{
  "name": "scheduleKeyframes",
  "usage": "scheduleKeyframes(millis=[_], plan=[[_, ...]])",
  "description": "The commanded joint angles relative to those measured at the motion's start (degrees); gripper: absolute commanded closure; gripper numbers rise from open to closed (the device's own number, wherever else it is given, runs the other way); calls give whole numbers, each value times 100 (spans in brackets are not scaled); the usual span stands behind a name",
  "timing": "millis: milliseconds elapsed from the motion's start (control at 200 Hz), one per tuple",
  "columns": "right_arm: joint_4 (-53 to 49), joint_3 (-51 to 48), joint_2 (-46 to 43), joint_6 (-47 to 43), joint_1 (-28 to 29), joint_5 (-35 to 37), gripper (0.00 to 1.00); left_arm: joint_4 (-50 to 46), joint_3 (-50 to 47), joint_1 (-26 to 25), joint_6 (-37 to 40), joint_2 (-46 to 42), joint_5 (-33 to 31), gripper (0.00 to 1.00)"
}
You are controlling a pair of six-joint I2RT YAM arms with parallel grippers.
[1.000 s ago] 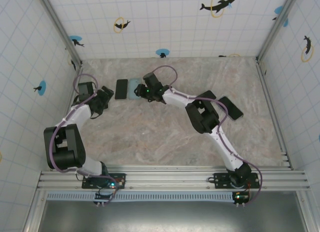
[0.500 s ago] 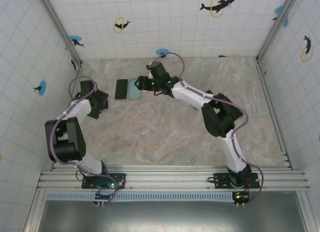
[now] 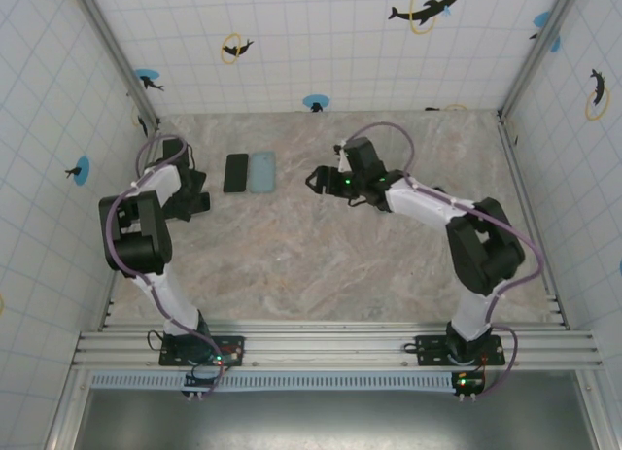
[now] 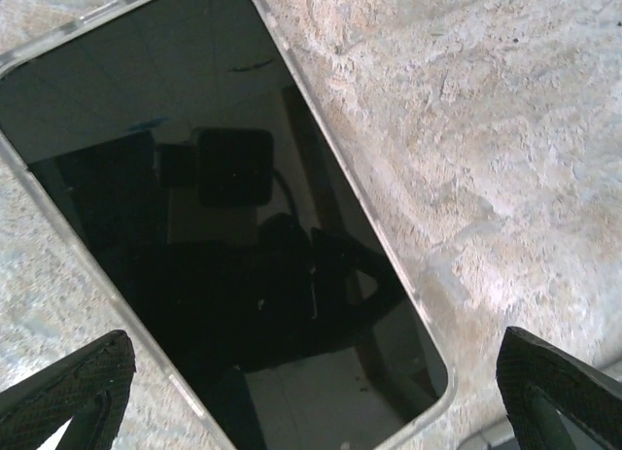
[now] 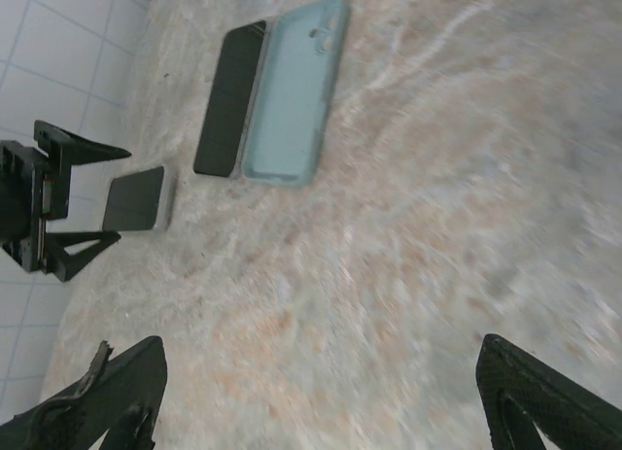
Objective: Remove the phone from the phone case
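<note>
Right claw [image 5: 326, 397] is hanging released, the phone [image 3: 236, 172] is lying bare just beside its case [image 3: 260, 172] — removal seemingly done — while left claw [image 4: 311, 397], also spread, is hovering over a second handset [image 4: 214, 226], needing a pinch next.

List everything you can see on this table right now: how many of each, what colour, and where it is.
black phone: 1, black, flat on the far left part of the table, right beside the case
phone case: 1, light blue, flat, right of the black phone
second phone: 1, dark screen with pale rim, flat near the left wall
table: 1, beige marbled
left fingers: 2, black, open, either side of the second phone
right fingers: 2, black, open, nothing between them, over bare table
</note>
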Motion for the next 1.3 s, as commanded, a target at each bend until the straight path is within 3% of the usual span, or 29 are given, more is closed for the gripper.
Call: scheduleKeyframes(millis=[0, 470, 1296], plan=[[279, -553, -695, 83, -200, -173, 15, -439, 371, 81, -325, 247, -198, 2], [578, -2237, -1958, 656, -909, -596, 14, -1109, 817, 205, -1036, 858, -117, 2], [1337, -2552, -1896, 1071, -967, -1211, 14, -1631, 722, 217, -1694, 497, 85, 2]])
